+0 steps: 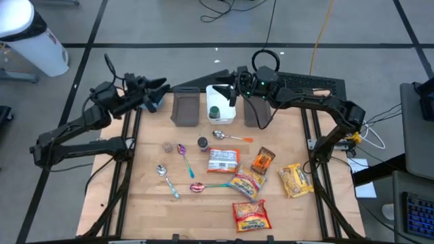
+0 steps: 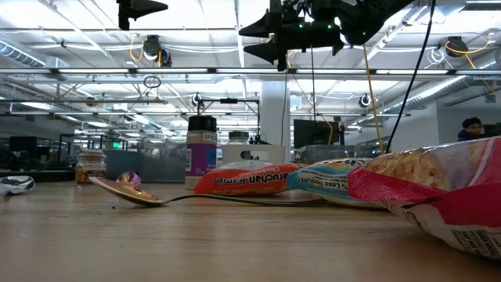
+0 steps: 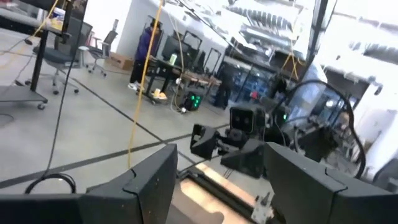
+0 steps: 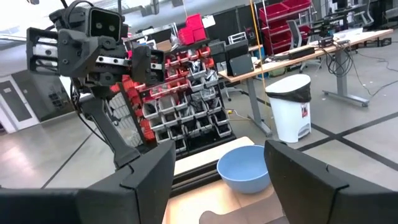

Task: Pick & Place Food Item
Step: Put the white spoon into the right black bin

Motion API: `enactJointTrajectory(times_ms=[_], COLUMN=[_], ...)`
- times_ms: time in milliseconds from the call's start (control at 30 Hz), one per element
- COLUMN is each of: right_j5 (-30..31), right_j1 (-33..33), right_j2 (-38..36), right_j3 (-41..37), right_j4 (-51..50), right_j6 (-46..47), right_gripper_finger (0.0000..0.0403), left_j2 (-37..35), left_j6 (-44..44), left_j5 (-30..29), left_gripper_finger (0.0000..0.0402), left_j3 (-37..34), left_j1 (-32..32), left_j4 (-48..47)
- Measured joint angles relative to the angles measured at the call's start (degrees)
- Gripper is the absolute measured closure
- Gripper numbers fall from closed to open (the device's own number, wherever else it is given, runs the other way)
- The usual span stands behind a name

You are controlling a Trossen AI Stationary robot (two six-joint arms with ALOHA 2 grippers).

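Observation:
Several food packets lie flat on the wooden table [image 1: 149,203]: a ramen packet [image 1: 222,160], an orange-brown one [image 1: 263,160], a yellow one [image 1: 296,180], a red one [image 1: 251,215]. In the low view the ramen packet [image 2: 244,178] and the red packet [image 2: 438,192] fill the right. My left gripper [image 1: 163,88] hangs open in the air at the far left, level, with nothing between its fingers [image 3: 149,180]. My right gripper [image 1: 229,87] stands open, high above the white bin [image 1: 221,104] at the far edge, also with nothing in it [image 4: 217,186].
Two dark bins [image 1: 185,108] [image 1: 252,112] flank the white one. A blue bowl [image 4: 244,168] sits at the far left corner. Several spoons [image 1: 185,157] [image 1: 230,137] and two small jars [image 1: 167,146] [image 1: 203,143] lie mid-table. People stand in the room beyond.

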Motion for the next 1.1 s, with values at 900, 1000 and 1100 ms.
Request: enactJointTrajectory(times_ms=[900, 1000, 1100], right_j5=[-7.26, -7.38, -5.03], right_j1=[1.25, 3.63, 6.88], right_j2=[-0.16, -2.19, -4.55], right_j3=[0.00, -0.05, 0.35], right_j4=[5.02, 2.17, -6.23], right_j6=[4.80, 1.13, -6.02], right_gripper_finger=[0.0161, 0.0161, 0.0161], left_j2=[2.43, 3.15, 4.20], left_j6=[9.12, 8.38, 7.57], left_j5=[0.71, 2.19, 3.18], left_gripper_finger=[0.0156, 0.0156, 0.0156], left_j3=[17.15, 17.70, 17.32], left_j1=[-0.36, -1.98, -4.41], left_j4=[-47.37, -52.93, -56.41])
